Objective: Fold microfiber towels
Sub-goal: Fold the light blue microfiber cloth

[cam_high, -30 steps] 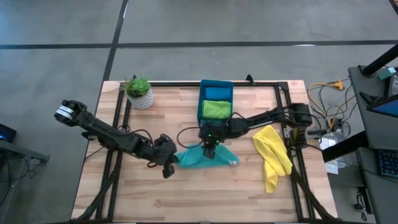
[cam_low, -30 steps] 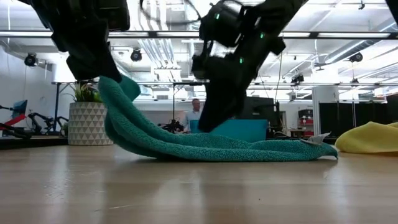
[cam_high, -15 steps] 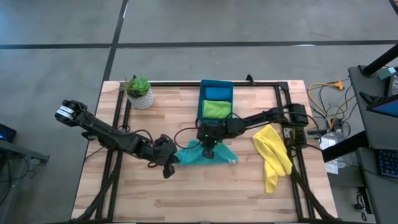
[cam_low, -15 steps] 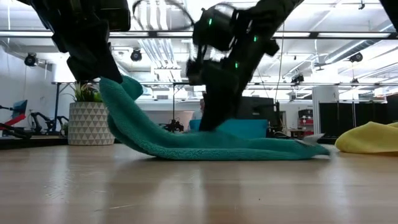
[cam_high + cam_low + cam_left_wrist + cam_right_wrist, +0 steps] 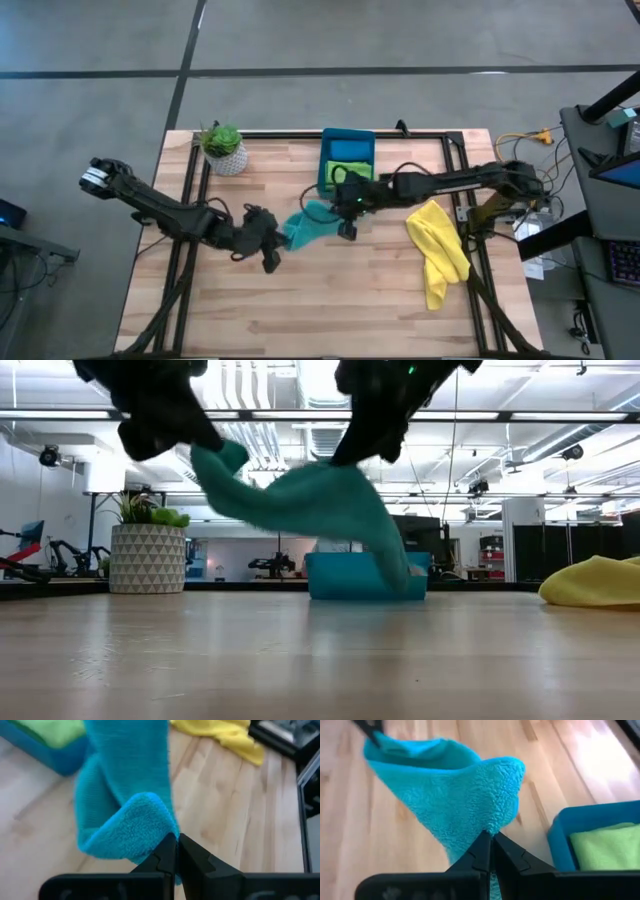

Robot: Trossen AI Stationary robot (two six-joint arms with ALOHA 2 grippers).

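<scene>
Teal towel (image 5: 308,226) hangs lifted off the bench at frame centre, stretched and sagging. Yellow towel (image 5: 440,250) lies crumpled at right. Lime green towel (image 5: 352,168) lies folded, upper centre.

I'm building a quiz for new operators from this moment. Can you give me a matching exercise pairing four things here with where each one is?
Things:
1. teal towel
2. yellow towel
3. lime green towel
4. potted plant

Places:
A. inside the blue bin
B. at the table's far left corner
C. lifted off the table, pinched by the left gripper and right gripper
D. crumpled on the table's right side

Pairs: 1-C, 2-D, 3-A, 4-B
</scene>
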